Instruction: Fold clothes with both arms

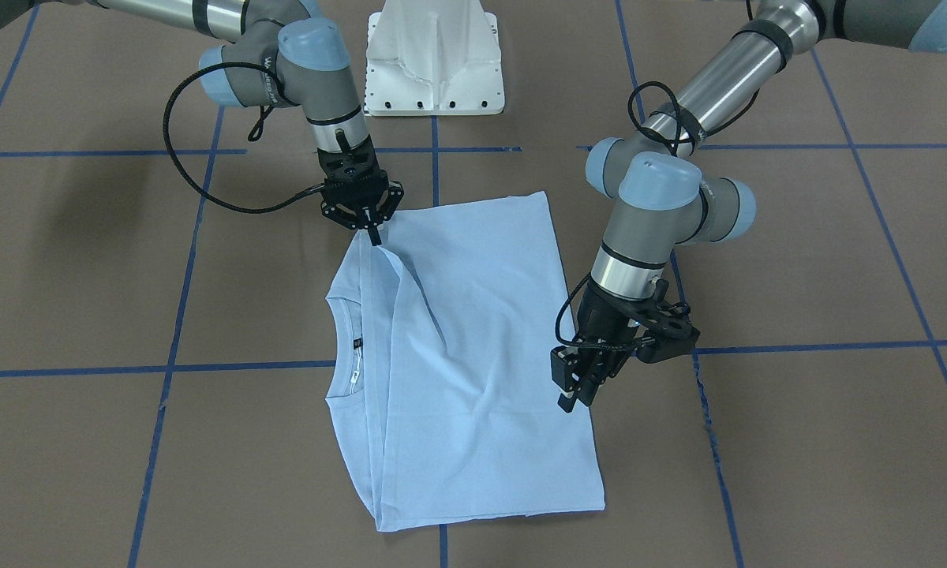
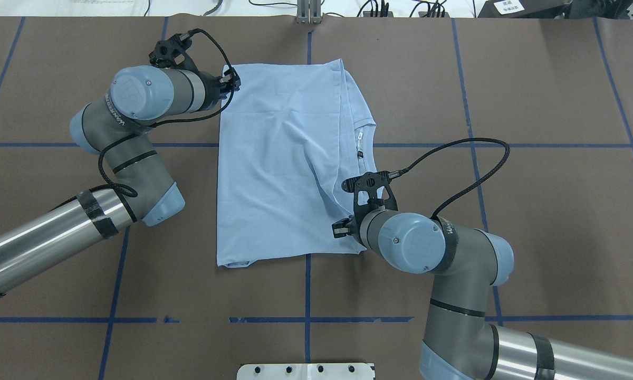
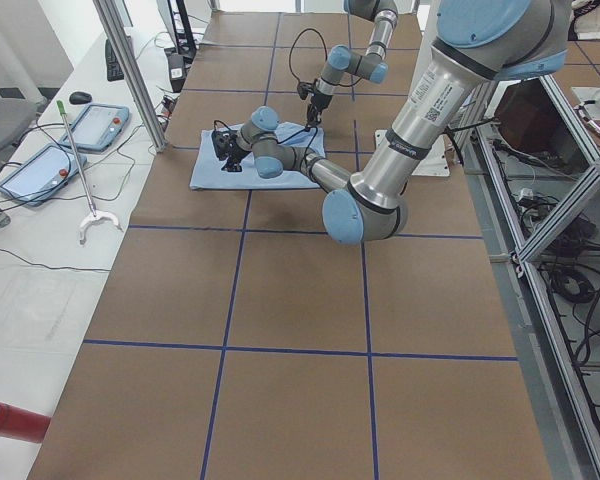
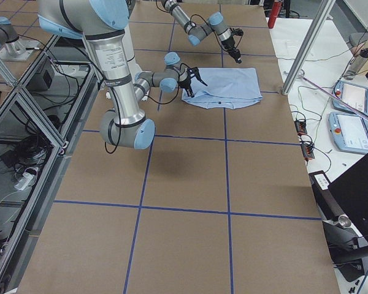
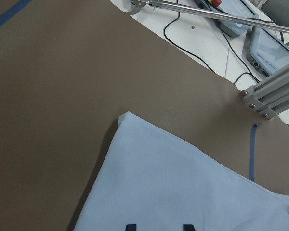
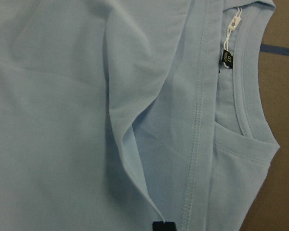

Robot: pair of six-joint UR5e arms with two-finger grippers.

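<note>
The light blue T-shirt (image 1: 481,339) (image 2: 274,158) lies folded lengthwise on the brown table, its ribbed collar (image 2: 366,137) (image 6: 250,96) and dark neck label (image 6: 229,57) exposed along one side. My right gripper (image 1: 375,233) (image 2: 340,229) is shut on the folded edge near the shirt's corner closest to the robot base, pulling the cloth into a ridge (image 6: 130,144). My left gripper (image 1: 574,394) (image 2: 231,84) hovers open over the opposite long edge, near the far corner. In the left wrist view its two fingertips (image 5: 130,227) stand apart above the fabric (image 5: 183,192).
The white pedestal base (image 1: 434,59) (image 2: 306,371) stands at the robot's side of the table. Blue tape lines (image 2: 306,295) grid the brown surface. An aluminium frame post (image 5: 265,101) and a side table with tablets (image 3: 40,170) lie beyond the far edge.
</note>
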